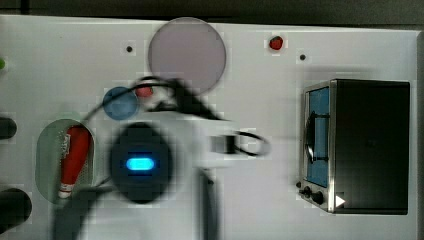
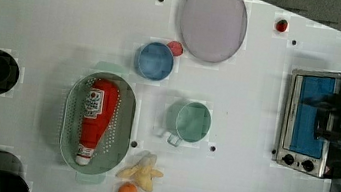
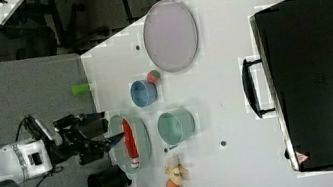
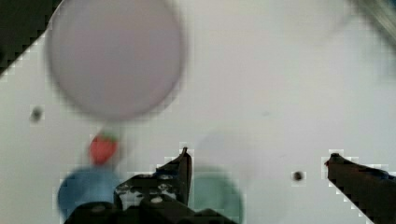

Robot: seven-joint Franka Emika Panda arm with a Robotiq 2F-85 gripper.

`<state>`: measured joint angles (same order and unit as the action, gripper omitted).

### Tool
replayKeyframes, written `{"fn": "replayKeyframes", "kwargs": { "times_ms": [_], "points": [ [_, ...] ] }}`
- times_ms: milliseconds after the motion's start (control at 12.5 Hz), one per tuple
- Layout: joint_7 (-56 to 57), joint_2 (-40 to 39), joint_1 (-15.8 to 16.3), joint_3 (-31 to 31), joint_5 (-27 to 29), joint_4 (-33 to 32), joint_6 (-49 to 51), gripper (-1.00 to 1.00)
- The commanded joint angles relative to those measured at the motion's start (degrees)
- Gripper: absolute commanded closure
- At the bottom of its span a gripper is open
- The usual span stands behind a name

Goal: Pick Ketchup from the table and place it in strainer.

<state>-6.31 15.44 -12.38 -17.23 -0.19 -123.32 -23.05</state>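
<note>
Ketchup lies in strainer; claw raised (fingers spread).

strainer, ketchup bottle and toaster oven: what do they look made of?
Strainer: looks like matte pale green plastic, with small holes through the base.
Ketchup bottle: probably smooth red plastic, with a white printed label and white cap; hard to say if it is soft or rigid.
Toaster oven: likely metal, with a silvery front frame, black top and dark knobs.
</note>
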Motion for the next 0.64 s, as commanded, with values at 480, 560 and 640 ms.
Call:
{"fn": "replayKeyframes", "kwargs": {
  "times_ms": [480,560,640],
  "points": [
    [-2.5,-0.1,-1.4,4.3,2.3,12.3,19.0,-1.00],
    [-2.5,-0.1,-1.4,4.5,2.5,12.9,18.6,-1.00],
    [-2.4,-0.1,-1.4,4.7,2.6,13.0,18.3,-1.00]
  ]
}}
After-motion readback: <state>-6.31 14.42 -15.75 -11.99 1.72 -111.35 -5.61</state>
